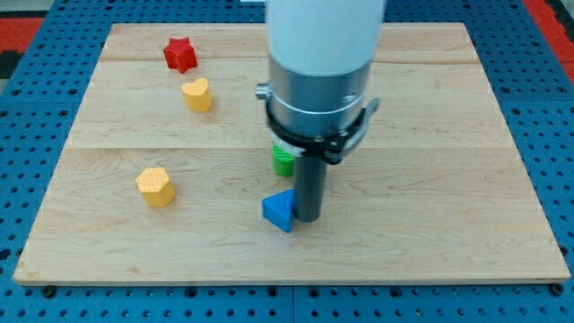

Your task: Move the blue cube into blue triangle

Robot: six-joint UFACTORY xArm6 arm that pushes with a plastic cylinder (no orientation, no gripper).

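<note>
Fingers do not show anywhere in this view, so we cannot tell if any are spread or pressed together. Our arm ends in a straight dark rod, and our tip (308,219) sits down on the wooden counter (430,135).

We cannot find the blue cube. If it is on the counter, the arm is hiding it. The blue triangle (279,212) is easy to see. It is bright blue with a pointy top and a darker side. It lies a bit below the middle of the counter. It is just to the view's left of our tip and seems to touch the rod.

Our arm comes straight down from the view's top. It is fat and white up high, then grey with a dark ring, then thin and dark.

A green block (283,161) peeks out just above the blue triangle, half hidden behind the arm, so we cannot tell its shape. A yellow block (155,187) sits well off to the view's left. A yellow heart (197,93) is higher up, and a red star (179,54) is near the top left corner.
</note>
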